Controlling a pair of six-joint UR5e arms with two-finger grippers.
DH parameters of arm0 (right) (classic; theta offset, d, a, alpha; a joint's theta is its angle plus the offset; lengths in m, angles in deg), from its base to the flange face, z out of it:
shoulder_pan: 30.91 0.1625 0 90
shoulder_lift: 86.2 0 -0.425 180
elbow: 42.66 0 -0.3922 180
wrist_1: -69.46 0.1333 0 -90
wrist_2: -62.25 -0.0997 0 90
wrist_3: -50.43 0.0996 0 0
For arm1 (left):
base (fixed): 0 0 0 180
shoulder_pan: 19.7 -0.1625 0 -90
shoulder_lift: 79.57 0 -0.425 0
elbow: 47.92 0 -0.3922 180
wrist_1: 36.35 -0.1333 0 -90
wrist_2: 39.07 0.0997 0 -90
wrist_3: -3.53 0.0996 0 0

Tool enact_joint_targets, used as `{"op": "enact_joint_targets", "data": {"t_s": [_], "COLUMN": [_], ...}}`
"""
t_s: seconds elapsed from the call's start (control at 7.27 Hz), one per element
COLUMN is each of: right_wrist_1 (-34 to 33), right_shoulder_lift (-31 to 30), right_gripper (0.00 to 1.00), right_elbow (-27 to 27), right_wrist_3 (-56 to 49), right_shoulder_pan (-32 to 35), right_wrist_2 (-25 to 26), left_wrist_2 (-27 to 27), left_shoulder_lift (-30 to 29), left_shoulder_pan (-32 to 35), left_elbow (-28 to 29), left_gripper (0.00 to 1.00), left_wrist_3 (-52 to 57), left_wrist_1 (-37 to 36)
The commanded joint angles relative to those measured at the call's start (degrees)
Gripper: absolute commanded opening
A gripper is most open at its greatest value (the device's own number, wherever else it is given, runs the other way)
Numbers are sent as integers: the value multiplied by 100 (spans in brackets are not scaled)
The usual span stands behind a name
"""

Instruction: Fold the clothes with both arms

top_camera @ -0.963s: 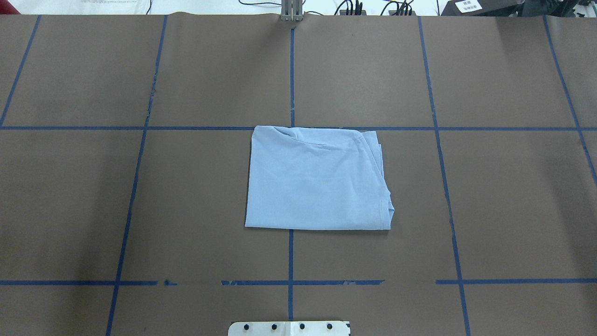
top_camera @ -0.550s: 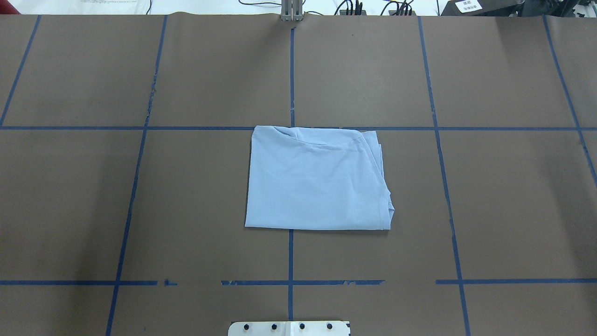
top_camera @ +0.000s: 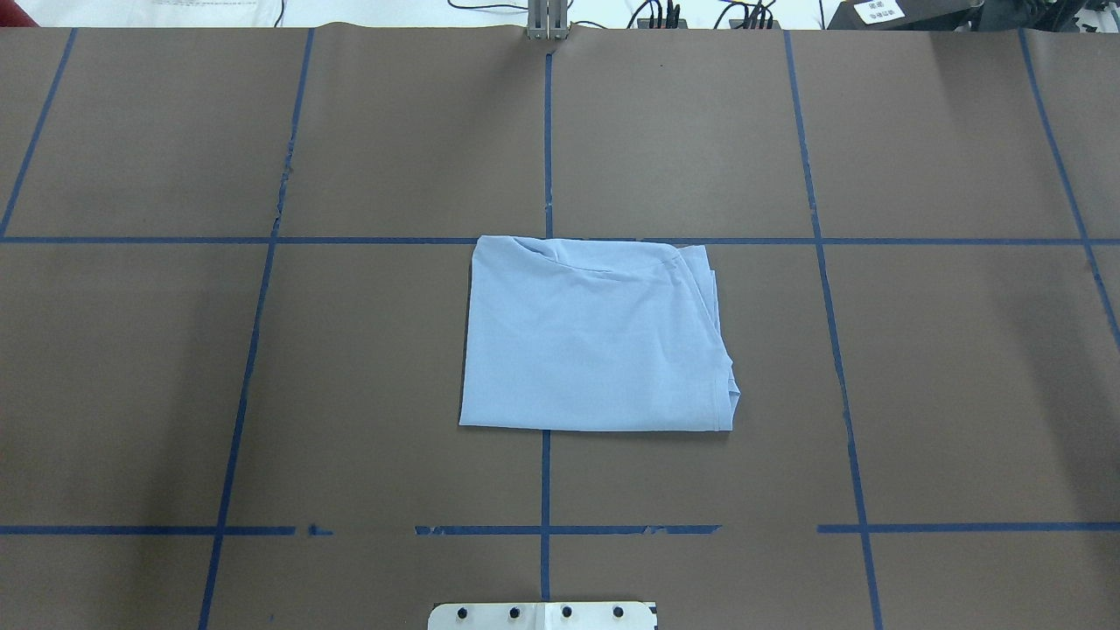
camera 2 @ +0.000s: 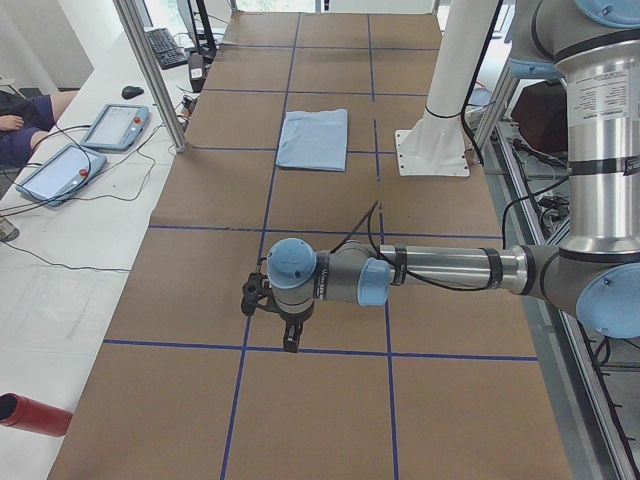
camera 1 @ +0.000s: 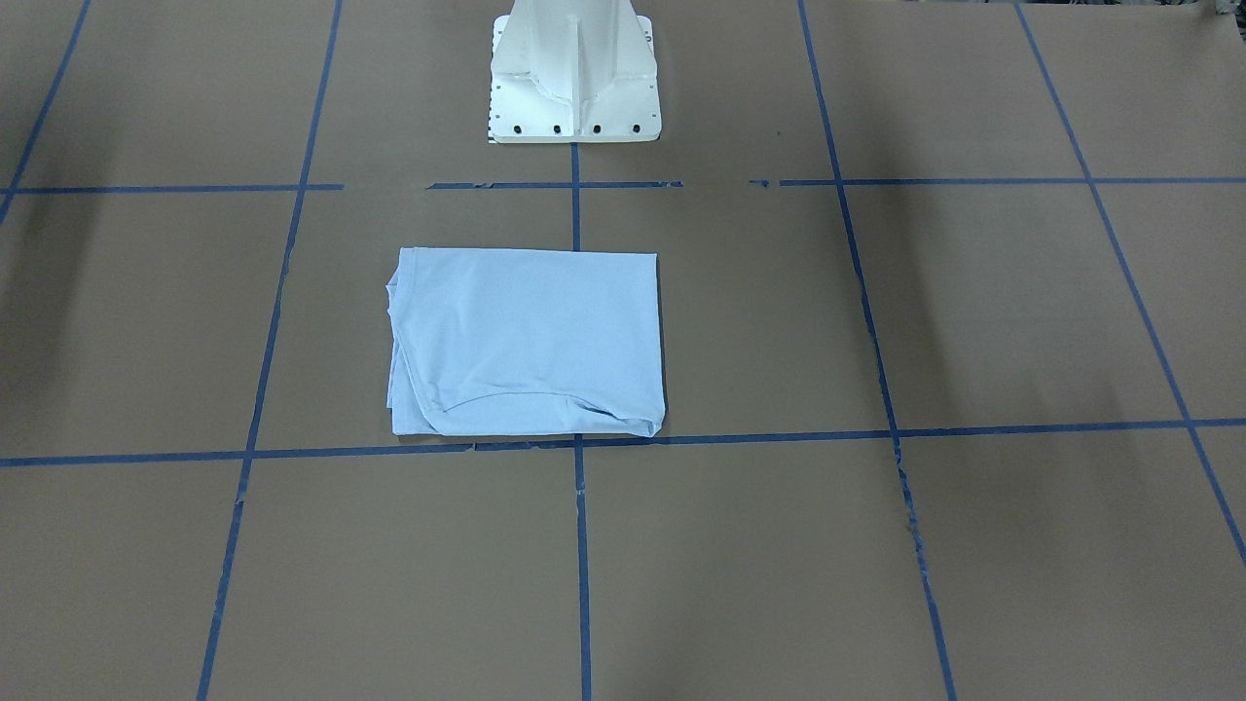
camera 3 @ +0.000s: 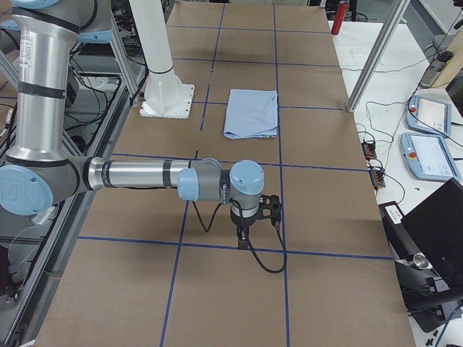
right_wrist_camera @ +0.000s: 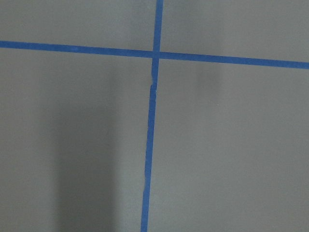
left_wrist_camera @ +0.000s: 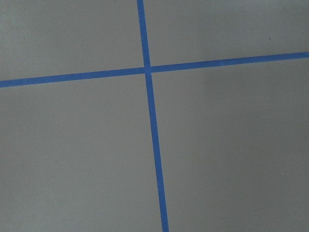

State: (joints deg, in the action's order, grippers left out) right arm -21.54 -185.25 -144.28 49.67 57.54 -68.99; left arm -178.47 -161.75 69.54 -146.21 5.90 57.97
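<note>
The left gripper [camera 2: 289, 342] shows only in the side view from the robot's left. It points down over the table [camera 2: 200, 280] close to a crossing of blue tape lines [left_wrist_camera: 147, 69], at the end of the left arm [camera 2: 440, 270], which stretches level across the brown surface. From that view we cannot tell how far apart its jaws stand. The right gripper [camera 3: 243, 243] is likewise seen only from the other end of the table, pointing down below the level right arm [camera 3: 137, 175], and we cannot tell its opening either. Each wrist camera looks at brown table and a tape cross, with a soft shadow on the right wrist's side.

Against the overhead pictures of a second ago we find no change: the T-shirt [top_camera: 595, 337] lies in the same place with the same outline and creases. It is folded into a flat, light blue rectangle at the middle of the table, its far edge along a tape line, and looser layers show at its right edge. It sits in front of the white pedestal [camera 1: 574, 68], a little apart from it and well apart from both grippers
</note>
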Motion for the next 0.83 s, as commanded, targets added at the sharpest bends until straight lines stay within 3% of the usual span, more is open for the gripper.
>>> {"op": "enact_joint_targets", "data": {"t_s": [0.0, 0.69], "right_wrist_1": [30, 56], "right_shoulder_lift": [0, 8], "right_gripper": [100, 100], "right_elbow": [-6, -77], "right_wrist_3": [-3, -21], "right_shoulder_pan": [5, -3], "right_wrist_2": [142, 124], "left_wrist_2": [61, 70], "left_shoulder_lift": [8, -44], "left_shoulder_pan": [-3, -3], "left_elbow": [3, 20], "left_gripper": [100, 100], "left_wrist_3": [1, -8], "left_wrist_1": [16, 43]}}
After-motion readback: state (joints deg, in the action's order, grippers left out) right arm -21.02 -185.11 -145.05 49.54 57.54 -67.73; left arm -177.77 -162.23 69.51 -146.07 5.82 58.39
